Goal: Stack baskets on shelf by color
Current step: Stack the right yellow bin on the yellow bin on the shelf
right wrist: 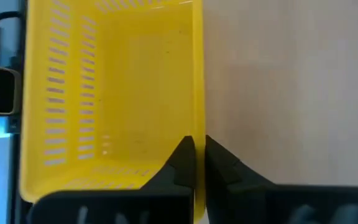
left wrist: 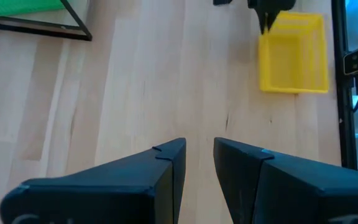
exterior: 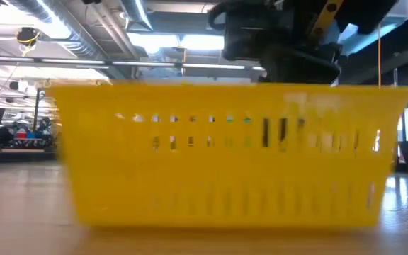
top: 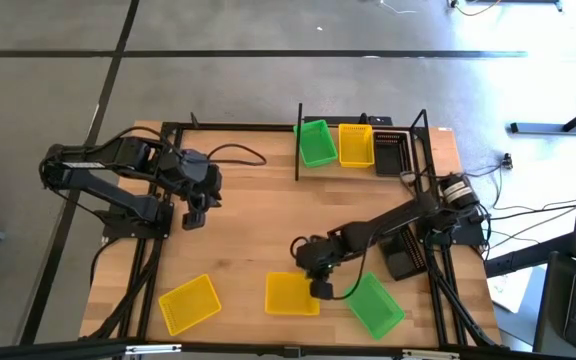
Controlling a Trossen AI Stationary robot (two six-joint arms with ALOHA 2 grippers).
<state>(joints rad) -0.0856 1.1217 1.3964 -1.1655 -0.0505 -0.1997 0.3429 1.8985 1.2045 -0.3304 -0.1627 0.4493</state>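
My right gripper (top: 320, 288) is shut on the back wall of the middle yellow basket (top: 290, 293) near the table's near edge. In the low view this yellow basket (exterior: 232, 156) fills the picture and sits on the tabletop. A second yellow basket (top: 190, 303) lies to its left and a green basket (top: 375, 305) to its right. The shelf (top: 363, 125) at the far right holds a green basket (top: 317, 143), a yellow basket (top: 356, 144) and a black basket (top: 392, 152). My left gripper (top: 193, 215) hovers over bare table at the left, open by a narrow gap (left wrist: 199, 146). My right gripper (right wrist: 199, 146) pinches the rim of the yellow basket's back wall, close to a corner. One finger (right wrist: 184, 158) is inside the basket and the other (right wrist: 222, 165) outside. The fingers come from above, pointing down. The basket's bottom rests on the table.
A dark object (top: 405, 255) lies under the right arm near the table's right edge. Black frame rails run along the table's left and right sides. Bare wood spreads across the table's middle (top: 258, 210) between the arms.
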